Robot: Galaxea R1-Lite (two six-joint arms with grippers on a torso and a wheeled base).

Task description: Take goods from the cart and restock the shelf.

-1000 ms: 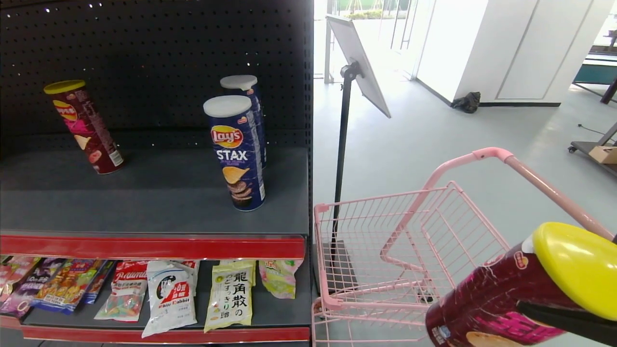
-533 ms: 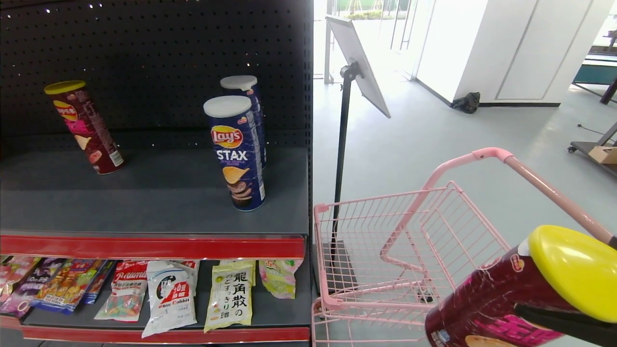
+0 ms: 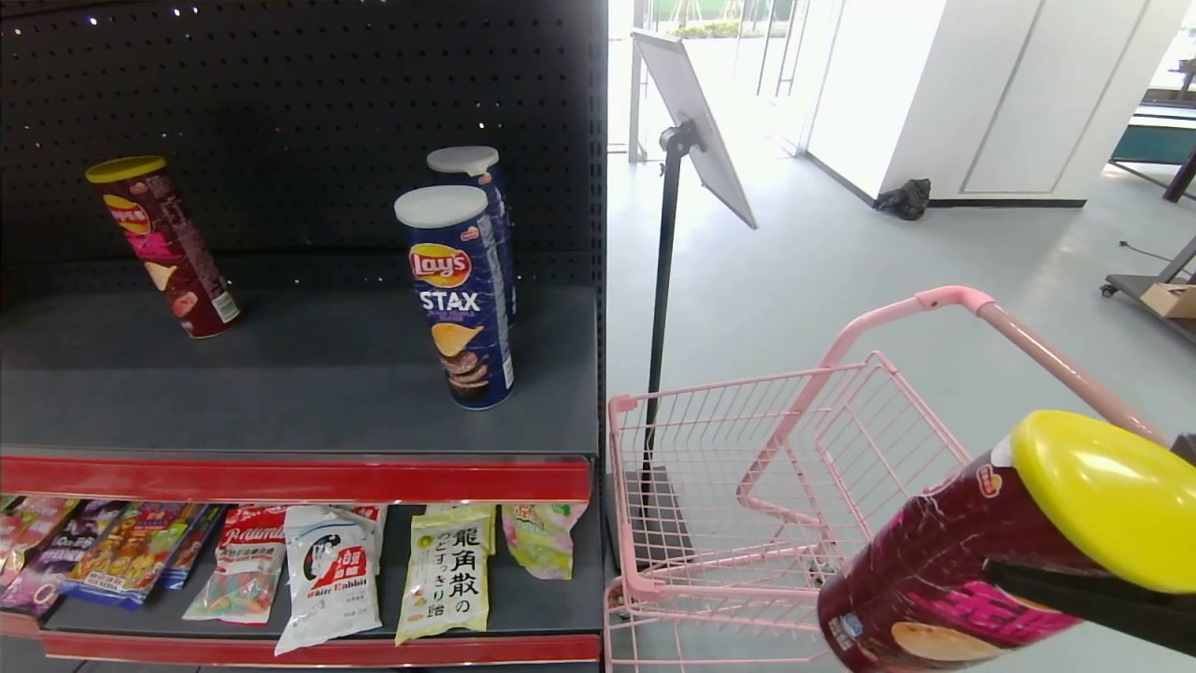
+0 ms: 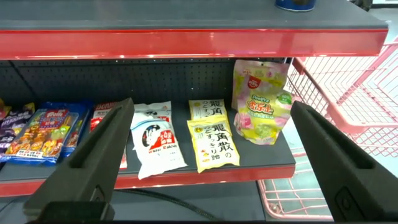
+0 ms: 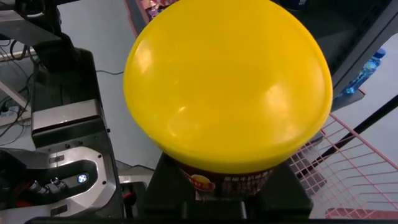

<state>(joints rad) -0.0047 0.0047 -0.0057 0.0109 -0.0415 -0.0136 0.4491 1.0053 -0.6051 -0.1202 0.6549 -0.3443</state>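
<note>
1. Shelf point(image 3: 299, 393): a dark unit with a pegboard back and red edge strips. Two levels are in view.
2. Cart point(image 3: 747, 467): one, a pink wire basket with a pink handle. It stands on the floor just beside the shelf's right end.
3. Held can point(image 3: 934, 570): one dark maroon tube with a glossy yellow lid and a chip picture near its base. It lies tilted, lid uppermost, over the cart's near right corner and well apart from the shelf.
4. Upper level: three cans in all. One maroon can point(image 3: 168, 248) with a yellow lid stands at the left. Two blue cans point(image 3: 458, 299) with white lids stand at the right, one directly behind the other.
5. Lower level: at least seven snack bags point(image 3: 332, 575) laid in a row. The row runs past the picture's edge.
6. Right gripper point(image 5: 227, 196): jaws pinch the held can just below its lid.
7. Left gripper point(image 4: 211, 168): jaws spread wide with nothing between them, facing the snack bags.
</note>
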